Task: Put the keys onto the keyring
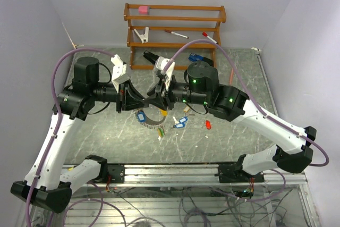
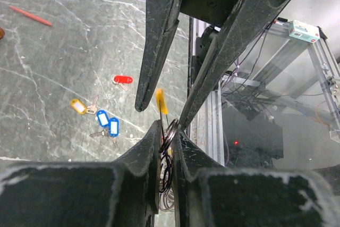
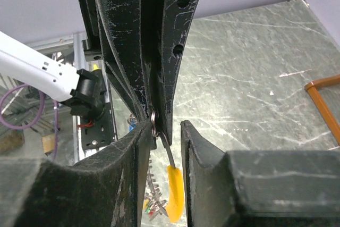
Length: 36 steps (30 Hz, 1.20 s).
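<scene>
Two white robot arms meet nose to nose over a grey marbled counter (image 1: 106, 136), at the centre of the overhead view. A wooden rack (image 1: 175, 8) stands against the back wall at the top of that frame.

The left gripper (image 2: 169, 128), coming in from the left of the frame, is clenched on the keyring (image 2: 171, 130). Its wrist camera shows the silvery wire pinched between the two dark fingertips. From above, the rest of the loop hangs in an arc just below the meeting point, with a blue tag (image 1: 141, 116) and other small tags strung along it.

The right gripper (image 3: 166, 126) faces it from the right of the frame, tip to tip. Its jaws stand partly apart, on either side of a yellow-tagged key (image 3: 174, 192). That key dangles by its small ring from the tips of the left gripper, its shank close against one right finger. A gap shows on the other side, so the right gripper is not clamped on it.

The loose keys lie on the counter just below and to the right of the grippers in the overhead view. They include a pair with blue tags (image 1: 180, 122) and, farther right, one with a red tag (image 1: 208, 124). The left wrist camera shows another with a yellow tag (image 2: 78, 106) at mid-left of its frame.
</scene>
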Available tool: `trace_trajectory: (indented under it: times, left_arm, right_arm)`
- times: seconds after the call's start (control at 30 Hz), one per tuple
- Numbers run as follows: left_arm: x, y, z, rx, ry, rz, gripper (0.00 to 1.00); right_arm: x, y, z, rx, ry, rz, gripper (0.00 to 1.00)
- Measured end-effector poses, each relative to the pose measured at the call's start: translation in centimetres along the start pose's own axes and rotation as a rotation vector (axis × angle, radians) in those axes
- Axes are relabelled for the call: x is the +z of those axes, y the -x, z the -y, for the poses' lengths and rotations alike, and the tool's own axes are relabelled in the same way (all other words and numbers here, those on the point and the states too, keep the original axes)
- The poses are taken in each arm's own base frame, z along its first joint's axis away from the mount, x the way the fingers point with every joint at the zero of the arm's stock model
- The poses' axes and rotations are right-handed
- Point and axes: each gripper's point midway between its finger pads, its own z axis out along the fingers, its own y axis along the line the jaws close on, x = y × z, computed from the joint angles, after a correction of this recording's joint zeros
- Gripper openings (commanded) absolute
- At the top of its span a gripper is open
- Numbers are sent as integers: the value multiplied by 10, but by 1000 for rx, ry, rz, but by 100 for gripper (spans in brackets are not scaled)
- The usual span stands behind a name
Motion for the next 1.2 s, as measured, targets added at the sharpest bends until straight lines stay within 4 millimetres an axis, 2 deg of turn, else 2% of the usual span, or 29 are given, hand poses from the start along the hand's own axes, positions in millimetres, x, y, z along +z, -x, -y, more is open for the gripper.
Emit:
trace_trajectory:
  times: [0.23, 0.27, 0.37, 0.63, 0.9, 1.2]
  left_arm:
    - [0, -1, 2, -2, -12, 0, 7]
    - [0, -1, 2, -3, -13, 0, 7]
    - [0, 0, 2, -1, -13, 0, 7]
    - [0, 1, 2, -2, -13, 0, 8]
    - [0, 2, 2, -13, -13, 0, 14]
    - [1, 0, 2, -9, -11, -6, 14]
  right_arm:
    - [0, 0, -4, 2, 21, -1, 21]
    - [0, 0, -4, 2, 24, -1, 18]
    - [0, 0, -6, 4, 34, -1, 0]
    - [-1, 1, -9, 7, 46, 6, 0]
    - [-2, 1, -9, 7, 44, 6, 0]
    - [-2, 0, -8, 9, 42, 1, 0]
